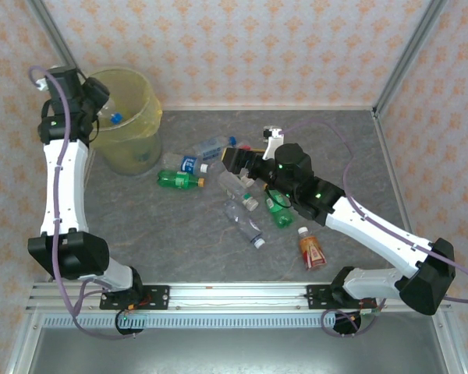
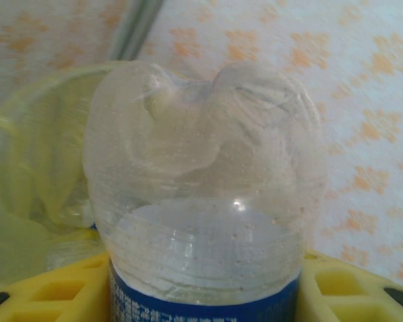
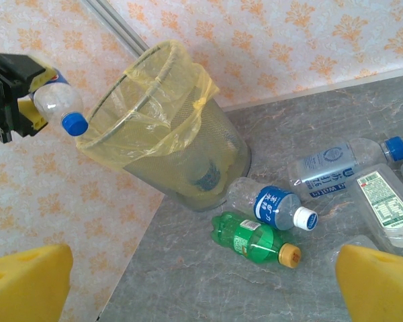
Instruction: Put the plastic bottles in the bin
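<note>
Orange-red plastic lies nearest the arm bases: one small orange-red bottle (image 1: pixel 313 251) flat on the grey, marbled table (image 1: pixel 179 249), apart from the rest. Beyond it a loose heap of bottles (image 1: pixel 244 222) covers the middle of the table. They are mostly clear and ribbed, with blue labels, all on their sides and pointing different ways.

The right gripper (image 1: pixel 238 160) hovers over the far edge of that heap. Its yellow fingers (image 3: pixel 27 282) are spread wide with nothing between them. Past it a green bottle (image 3: pixel 255 239) with a yellow cap lies close beside a clear bottle (image 3: pixel 272 206), near the foot of the bin.

Farthest, at the back left, stands the bin (image 1: pixel 136 152), a round bucket lined with a thin, crinkled yellow bag (image 3: pixel 205 90). The left gripper (image 3: pixel 39 95) is opening around the held bottle (image 3: pixel 57 100), up at rim height. The long axis of the held bottle slants, with the blue cap lowest and aimed at the bin's mouth. From above, the cap sits over the opening, just inside the left rim. The left wrist view shows its dimpled moulded base, between yellow pads (image 2: pixel 54 288).

Release looks like the move under way. The held bottle should drop cap first into the bag, though this close to the rim it could clip it. For the heap, the right arm is the nearer one.
</note>
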Robot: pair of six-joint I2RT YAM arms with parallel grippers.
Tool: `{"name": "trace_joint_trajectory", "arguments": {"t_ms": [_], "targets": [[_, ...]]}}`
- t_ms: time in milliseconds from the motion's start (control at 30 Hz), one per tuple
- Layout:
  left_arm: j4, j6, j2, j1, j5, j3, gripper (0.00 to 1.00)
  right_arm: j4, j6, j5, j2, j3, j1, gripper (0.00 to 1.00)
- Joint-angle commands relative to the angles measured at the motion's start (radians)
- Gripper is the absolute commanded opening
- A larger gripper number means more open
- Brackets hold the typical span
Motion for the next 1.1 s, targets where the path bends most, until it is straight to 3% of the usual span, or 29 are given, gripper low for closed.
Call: {"name": "trace_joint_trajectory", "arguments": {"t_ms": [0, 267, 467, 800, 1067], "targets": [[0.071, -0.075, 0.023, 0.044, 0.084, -0.006, 0.52, 0.006, -0.004, 0.014, -0.017, 0.014, 0.006, 1.0], [0.078, -0.114, 0.104, 0.113, 0.14, 0.044, 0.61, -0.014, -0.012, 0.009, 0.011, 0.045, 0.006, 1.0], [0.071, -0.112, 0.11, 0.114, 0.14, 0.074, 0.99, -0.018, -0.018, -0.008, 0.04, 0.065, 0.006, 1.0], [0.078, -0.059, 0.008, 0.046, 0.116, -0.009, 0.99, -0.054, -0.033, 0.022, 0.095, 0.08, 0.006, 1.0], [0.023, 0.035, -0.061, -0.156, 0.034, -0.05, 0.99, -0.104, -0.029, 0.105, 0.12, 0.067, 0.008, 1.0]]}}
